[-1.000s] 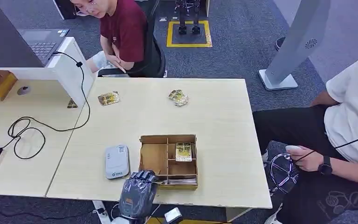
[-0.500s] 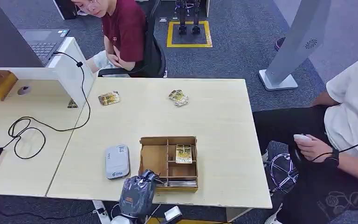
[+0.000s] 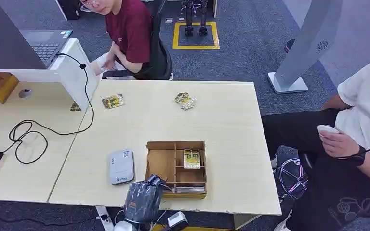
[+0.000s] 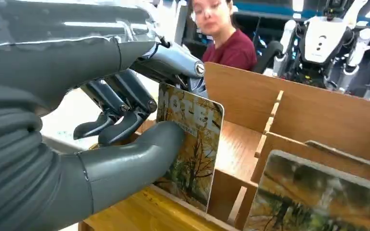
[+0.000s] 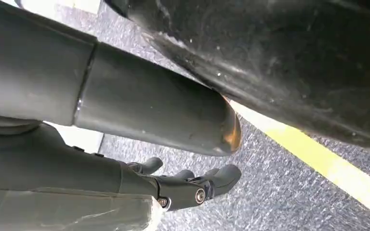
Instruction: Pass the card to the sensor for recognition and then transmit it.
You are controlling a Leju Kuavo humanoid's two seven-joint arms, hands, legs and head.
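A pale wooden desk (image 3: 221, 120) on grey carpet carries everything; the card (image 4: 190, 144) stands almost upright at the near edge of the box (image 3: 176, 166), pinched between the left hand's (image 3: 144, 197) thumb and dark fingers (image 4: 125, 122), its lower edge seemingly just inside the box; the sensor (image 3: 121, 166), a flat grey pad, lies just beside the box on its left. As I judge it, the task is at its start: the card is gripped but not yet lifted clear, and both the pass over the sensor and the handing on remain. The left wrist view gives the pinch and the printed face of the card, plus a second card (image 4: 318, 197) leaning in a neighbouring compartment; the head view hides the grip behind the hand's cover, yet shows the box's place, another card (image 3: 191, 158) lying in a far compartment, and two people seated by the desk. The right hand (image 5: 192, 183) hangs over the floor, fingers loosely apart, holding nothing.
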